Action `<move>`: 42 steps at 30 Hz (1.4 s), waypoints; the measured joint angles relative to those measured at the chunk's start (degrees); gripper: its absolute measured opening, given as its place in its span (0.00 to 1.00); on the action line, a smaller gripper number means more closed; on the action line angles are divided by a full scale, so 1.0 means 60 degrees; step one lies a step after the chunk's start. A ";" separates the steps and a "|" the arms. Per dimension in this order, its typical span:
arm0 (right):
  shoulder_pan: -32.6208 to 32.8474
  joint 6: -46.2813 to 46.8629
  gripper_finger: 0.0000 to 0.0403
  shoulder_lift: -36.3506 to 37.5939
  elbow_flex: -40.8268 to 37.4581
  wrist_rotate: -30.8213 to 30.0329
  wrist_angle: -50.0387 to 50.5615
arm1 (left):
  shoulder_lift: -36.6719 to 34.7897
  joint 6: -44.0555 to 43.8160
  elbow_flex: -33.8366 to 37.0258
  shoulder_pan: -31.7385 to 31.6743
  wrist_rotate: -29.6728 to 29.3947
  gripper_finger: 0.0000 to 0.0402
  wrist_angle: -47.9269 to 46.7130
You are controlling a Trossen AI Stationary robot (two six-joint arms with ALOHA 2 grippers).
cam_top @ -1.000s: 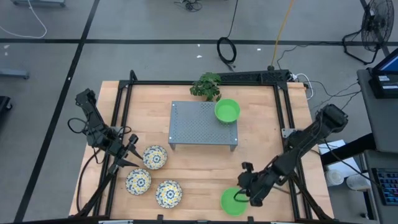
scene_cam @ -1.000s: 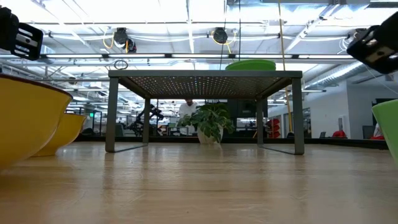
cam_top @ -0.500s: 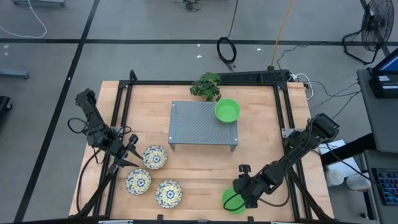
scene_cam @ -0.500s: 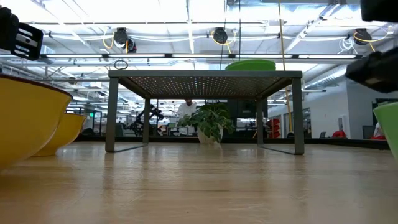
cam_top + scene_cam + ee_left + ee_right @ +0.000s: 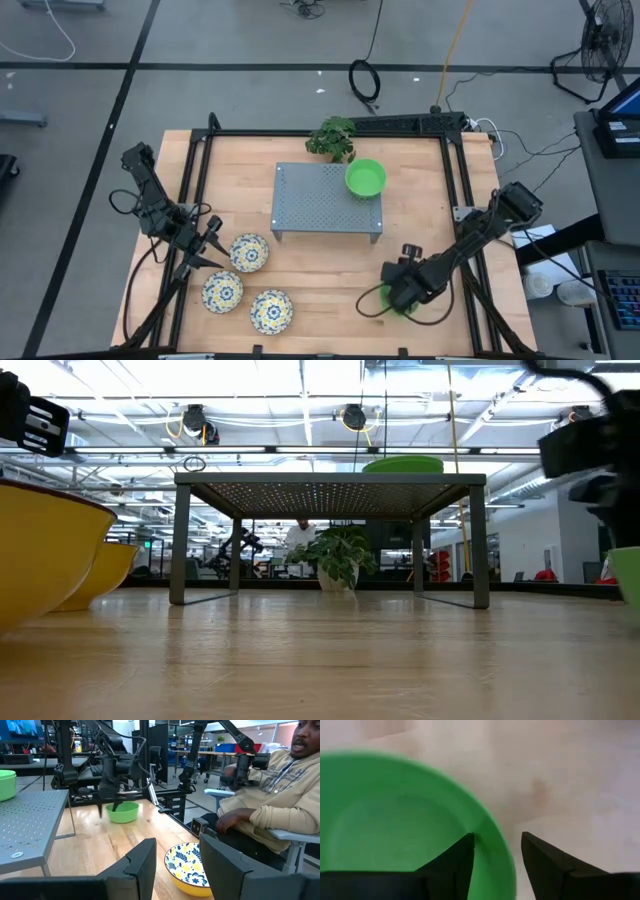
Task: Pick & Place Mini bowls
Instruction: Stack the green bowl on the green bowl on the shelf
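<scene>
At the table's near edge, right end effector [image 5: 495,855] straddles green bowl [image 5: 395,820] rim.

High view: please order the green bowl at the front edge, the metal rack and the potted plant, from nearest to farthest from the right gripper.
From the right gripper:
1. Green bowl at the front edge: right at the gripper, its rim between the fingers in the right wrist view.
2. Metal rack: mid-table, farther back.
3. Potted plant: behind the rack, at the table's far edge.
</scene>
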State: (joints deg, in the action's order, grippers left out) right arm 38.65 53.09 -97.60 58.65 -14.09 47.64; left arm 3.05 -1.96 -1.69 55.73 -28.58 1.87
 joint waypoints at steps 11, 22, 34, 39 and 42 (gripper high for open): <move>-0.0366 -0.0987 0.37 0.0000 0.0000 -0.1403 -0.0621 | 0.0001 0.0002 0.0000 0.0000 0.0000 0.38 0.0002; -0.0383 -0.1477 0.37 0.0935 -0.0004 -0.1394 -0.0602 | -0.0001 0.0000 0.0002 -0.0001 0.0000 0.38 0.0004; -0.0168 -0.0529 0.37 0.2521 -0.1599 -0.0651 -0.0942 | 0.0000 0.0003 0.0003 0.0002 0.0000 0.38 0.0007; -0.0171 -0.0006 0.37 0.3423 -0.2802 -0.0605 -0.2205 | 0.0000 0.0000 0.0004 0.0000 0.0000 0.38 0.0007; -0.0171 0.0299 0.37 0.3935 -0.3289 -0.0612 -0.2815 | -0.0002 0.0000 0.0004 0.0001 0.0000 0.38 0.0007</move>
State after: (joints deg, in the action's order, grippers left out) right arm 37.63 54.88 -73.99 38.92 -17.76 30.75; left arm 3.03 -1.96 -1.67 55.74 -28.58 1.91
